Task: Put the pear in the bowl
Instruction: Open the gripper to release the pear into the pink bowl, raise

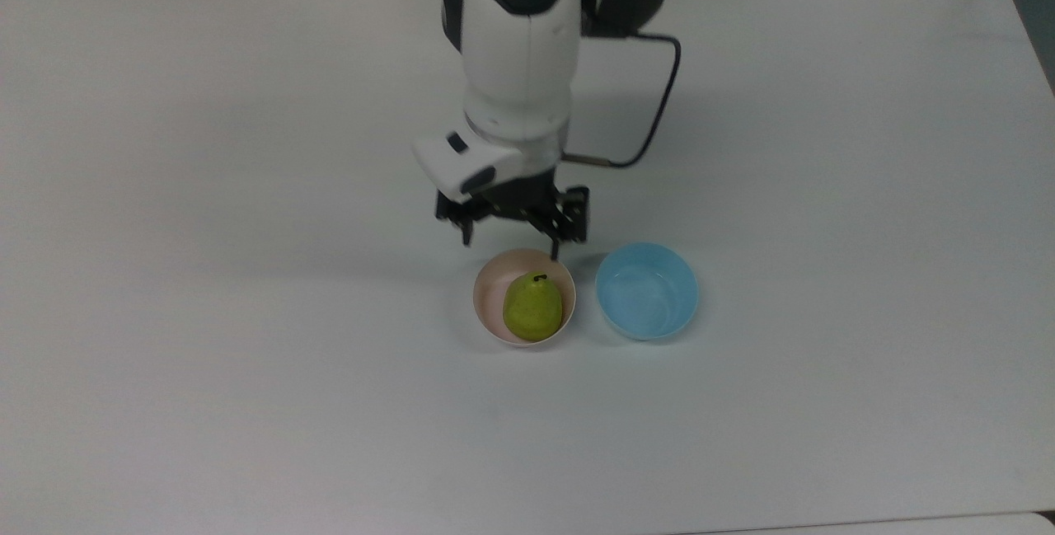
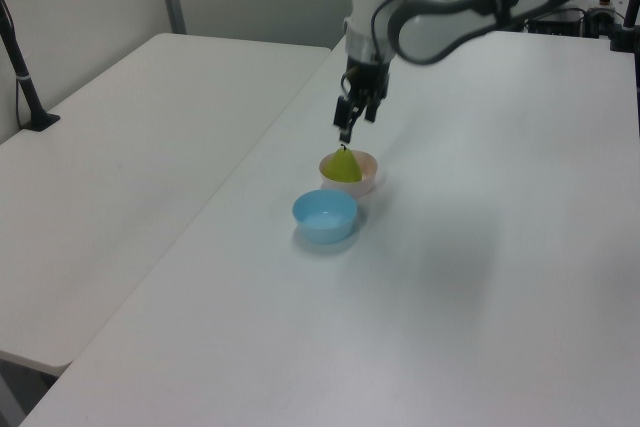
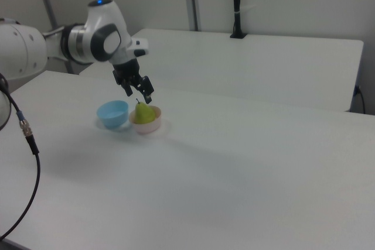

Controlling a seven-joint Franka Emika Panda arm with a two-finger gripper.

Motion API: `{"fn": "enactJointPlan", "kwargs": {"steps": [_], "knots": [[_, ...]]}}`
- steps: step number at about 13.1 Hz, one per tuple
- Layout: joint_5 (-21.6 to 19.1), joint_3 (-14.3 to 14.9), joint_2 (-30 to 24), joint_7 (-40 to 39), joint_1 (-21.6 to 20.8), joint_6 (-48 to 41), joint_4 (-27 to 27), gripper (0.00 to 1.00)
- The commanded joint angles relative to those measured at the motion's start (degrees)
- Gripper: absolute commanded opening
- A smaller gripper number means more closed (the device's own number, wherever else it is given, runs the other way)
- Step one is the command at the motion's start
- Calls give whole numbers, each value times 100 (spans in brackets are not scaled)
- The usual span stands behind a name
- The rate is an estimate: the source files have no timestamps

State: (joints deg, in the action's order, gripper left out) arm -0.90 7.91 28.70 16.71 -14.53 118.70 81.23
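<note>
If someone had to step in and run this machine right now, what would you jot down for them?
Claw: open, holding nothing, raised above the table just beyond the pink bowl.
Pear: sitting in the pink bowl, stem up, free of the claw.
Blue bowl: holds nothing, right beside the pink one, on the top view's right.
Done: the pear is in the bowl.
Left: nothing on the task itself; probably just move the arm clear.
</note>
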Motion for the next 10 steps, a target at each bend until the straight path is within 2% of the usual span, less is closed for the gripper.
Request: {"fn": "enactJointPlan", "kwargs": {"steps": [1, 3, 5, 8, 10], "knots": [[55, 44, -724, -737, 380, -1197, 183, 100], [46, 44, -988, -1151, 661, -1760, 183, 100], [64, 53, -1182, -1196, 873, -2113, 192, 100], [327, 70, -1226, -1135, 882, -2228, 192, 100], [363, 79, -1235, -1135, 891, -2325, 192, 100]]}}
